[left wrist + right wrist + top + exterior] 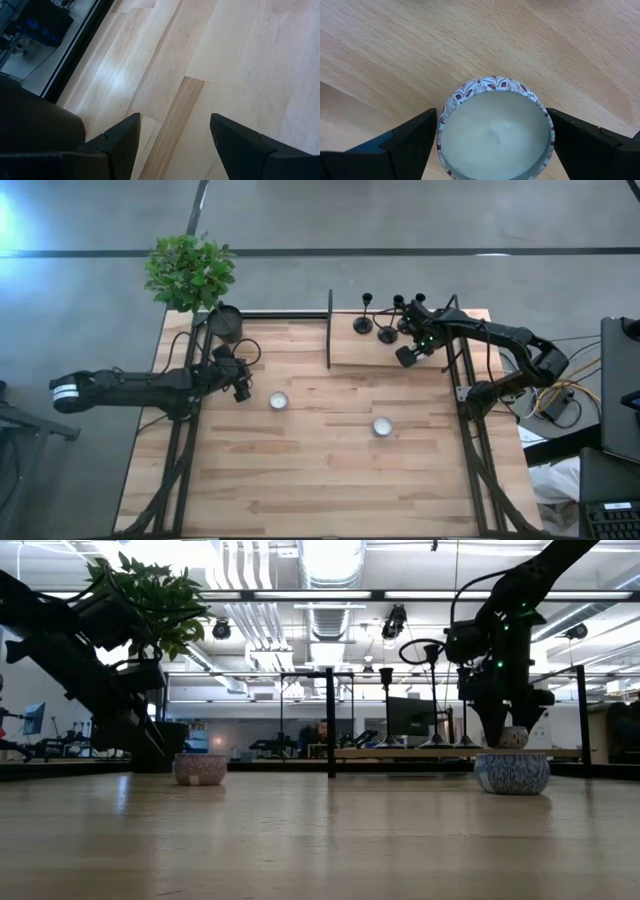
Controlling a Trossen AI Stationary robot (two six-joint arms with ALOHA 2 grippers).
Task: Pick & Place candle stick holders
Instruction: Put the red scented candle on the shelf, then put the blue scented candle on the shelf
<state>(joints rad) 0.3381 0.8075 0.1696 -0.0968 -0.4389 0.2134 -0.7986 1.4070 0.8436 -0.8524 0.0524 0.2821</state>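
1. Right gripper (492, 137) over raised shelf (440, 358) at table's far right, fingers closed around a patterned candle tin (495, 127).
2. Candle stick holders (388, 326) stand along shelf's far edge.
3. Left gripper (172, 137) released, near left edge.

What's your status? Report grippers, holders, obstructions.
Left gripper open, empty, over bare table. Right gripper at candle tin on raised board. Candle stick holders upright there, ungripped; tin close by.
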